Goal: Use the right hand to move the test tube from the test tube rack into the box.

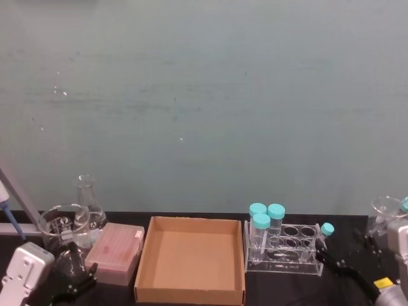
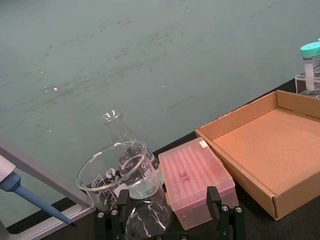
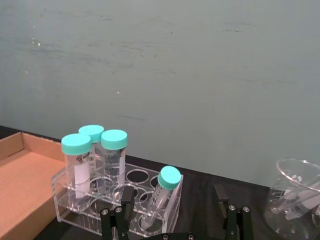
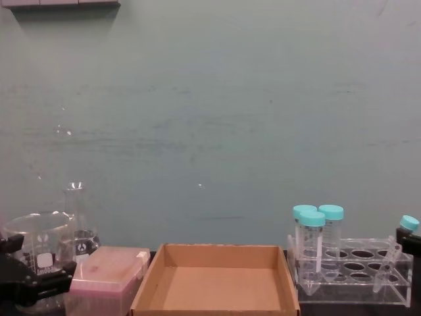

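**Head view.**
- Test tube [image 1: 324,234]: slim and clear with a small teal cap. It sits in the end hole at the 3 o'clock end of the test tube rack [image 1: 287,252], tilted with the cap toward 1 o'clock.
- Rack: clear acrylic with rows of round holes. It stands on the black bench [image 1: 280,290], just beside the box [image 1: 145,258] at the box's 3 o'clock.
- Three wider teal-capped tubes [image 1: 262,223] stand upright at the rack's 9 o'clock end.
- Box: brown cardboard with low walls.
- Right pincer [image 1: 322,255]: black, at the tube's 6 o'clock, close to the rack's end wall.
- Left pincer [image 1: 73,277]: parked at the bench's 7 o'clock corner, near a pink-topped plastic box [image 1: 115,252] and a glass beaker [image 1: 60,226].

**Left wrist view.**
- The left pincer's fingers are spread wide.
- The pink-topped box and the beaker lie just beyond them, and the cardboard box sits beside the pink-topped one.

**Right wrist view.**
- This view adds the finger gap: the right pincer is spread, pinching nothing.
- The tube shows between its two fingers, nearer one of them. It is probably not touching, though contact cannot be told.
- Dark markings show on the tube wall.

**Chest view.**
- This view adds the side profile: the tube slants through the rack's upper plate, with the cap clear above it toward 1 o'clock.
- The lower tip is blurred behind the acrylic.
- The right pincer's black tip sits just under the cap.
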Tool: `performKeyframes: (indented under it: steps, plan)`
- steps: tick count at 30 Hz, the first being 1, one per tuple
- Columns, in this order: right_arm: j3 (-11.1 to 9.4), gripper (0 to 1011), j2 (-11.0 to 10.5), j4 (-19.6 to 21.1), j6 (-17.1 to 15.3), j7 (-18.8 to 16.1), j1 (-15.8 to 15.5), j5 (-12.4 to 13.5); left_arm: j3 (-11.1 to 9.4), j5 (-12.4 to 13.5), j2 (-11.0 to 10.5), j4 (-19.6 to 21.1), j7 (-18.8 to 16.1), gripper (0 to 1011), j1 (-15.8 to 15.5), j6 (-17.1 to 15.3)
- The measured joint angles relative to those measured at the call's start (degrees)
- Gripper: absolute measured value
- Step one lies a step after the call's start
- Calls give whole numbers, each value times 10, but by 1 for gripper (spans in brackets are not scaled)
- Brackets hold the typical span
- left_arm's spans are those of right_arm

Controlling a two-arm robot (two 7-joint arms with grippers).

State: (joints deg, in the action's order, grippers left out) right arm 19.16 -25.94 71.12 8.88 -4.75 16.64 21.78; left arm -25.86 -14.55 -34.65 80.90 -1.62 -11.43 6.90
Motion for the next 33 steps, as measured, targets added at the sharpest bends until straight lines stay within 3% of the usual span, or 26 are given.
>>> performKeyframes:
  steps: [8, 16, 33]
  plan:
    - [-1, 1002, 28, -48, 1, -22, 35, 2, 0, 0, 0, 0, 0, 1000, 0, 0]
    - [0, 1002, 50, -85, 3, -33, 61, -13, 0, 0, 0, 0, 0, 1000, 0, 0]
    - [-7, 1002, 64, -105, 0, -33, 71, -33, 0, 0, 0, 0, 0, 1000, 0, 0]
